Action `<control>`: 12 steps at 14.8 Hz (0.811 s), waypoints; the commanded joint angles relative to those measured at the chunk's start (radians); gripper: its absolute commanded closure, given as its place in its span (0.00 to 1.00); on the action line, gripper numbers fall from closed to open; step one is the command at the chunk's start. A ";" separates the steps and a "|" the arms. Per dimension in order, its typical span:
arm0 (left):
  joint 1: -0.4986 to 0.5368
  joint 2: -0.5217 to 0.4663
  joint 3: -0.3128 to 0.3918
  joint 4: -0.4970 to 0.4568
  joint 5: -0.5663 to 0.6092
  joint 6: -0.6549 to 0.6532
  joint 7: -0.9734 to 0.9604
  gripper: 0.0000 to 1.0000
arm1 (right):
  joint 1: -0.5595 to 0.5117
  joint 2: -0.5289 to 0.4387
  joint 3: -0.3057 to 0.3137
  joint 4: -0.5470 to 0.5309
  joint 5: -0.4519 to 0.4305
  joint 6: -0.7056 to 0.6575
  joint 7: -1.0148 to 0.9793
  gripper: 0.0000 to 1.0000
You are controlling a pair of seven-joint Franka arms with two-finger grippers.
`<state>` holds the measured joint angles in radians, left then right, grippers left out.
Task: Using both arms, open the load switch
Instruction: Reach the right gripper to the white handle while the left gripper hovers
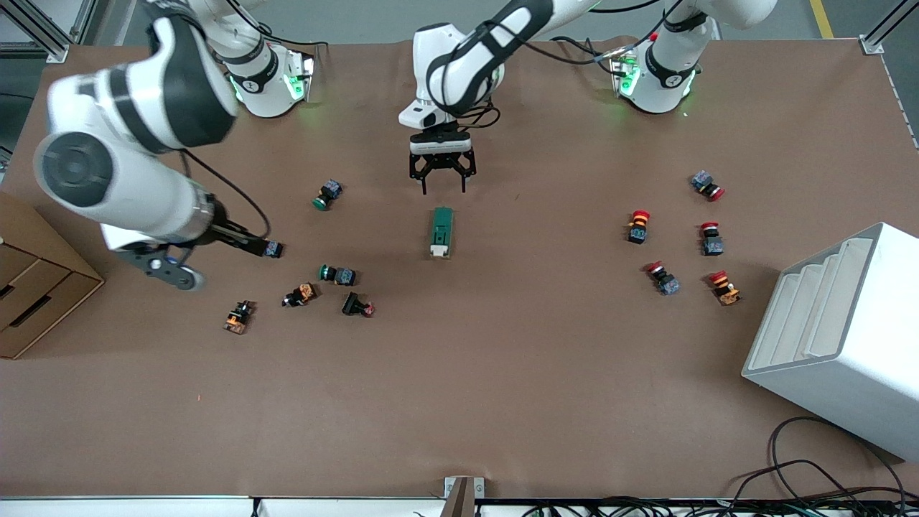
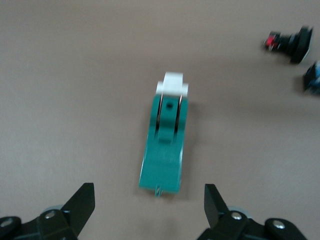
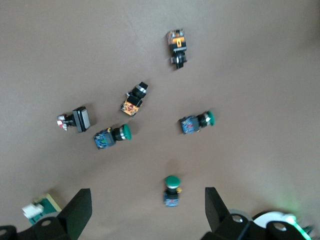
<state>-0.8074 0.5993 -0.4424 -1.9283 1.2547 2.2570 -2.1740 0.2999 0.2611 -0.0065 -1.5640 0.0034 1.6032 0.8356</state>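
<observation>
Right now the left gripper (image 1: 441,172) hangs in the upper middle of the front view, over bare table just above the load switch (image 1: 441,232) in the frame, its fingers (image 2: 82,202) spread wide and holding nothing. The load switch lies flat at the centre of the frame, lengthwise up and down it, with its white tab (image 1: 438,250) at the lower end, the end nearer to the front camera. In the left wrist view the green body fills the middle of the frame between the two black fingertips, touching neither. The right gripper (image 1: 248,240) sits at mid-height toward the right arm's end of the table, over a loose cluster of green-capped push-buttons (image 1: 337,274); its fingers (image 3: 80,207) are also parted and empty. A corner of the load switch shows at the lower edge of the right wrist view. Red-capped buttons (image 1: 637,226) lie scattered toward the left arm's end, near a white rack (image 1: 840,337).
</observation>
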 commanded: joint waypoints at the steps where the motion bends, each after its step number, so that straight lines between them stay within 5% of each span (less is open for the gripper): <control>1: -0.064 0.005 0.005 -0.027 0.051 -0.086 -0.039 0.03 | 0.083 0.062 -0.007 0.005 0.018 0.052 0.236 0.00; 5: -0.144 0.036 0.007 -0.027 0.106 -0.181 -0.114 0.03 | 0.145 0.176 -0.007 0.015 0.087 0.176 0.488 0.00; 9: -0.177 0.131 0.007 -0.029 0.323 -0.307 -0.373 0.03 | 0.254 0.280 -0.007 0.039 0.102 0.257 0.754 0.00; 12: -0.177 0.152 0.016 -0.021 0.383 -0.329 -0.392 0.03 | 0.320 0.375 -0.007 0.096 0.101 0.277 0.917 0.00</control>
<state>-0.9848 0.7406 -0.4351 -1.9670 1.5925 1.9451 -2.5554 0.5790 0.5642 -0.0048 -1.5387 0.0992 1.8858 1.6484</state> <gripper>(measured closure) 0.031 0.000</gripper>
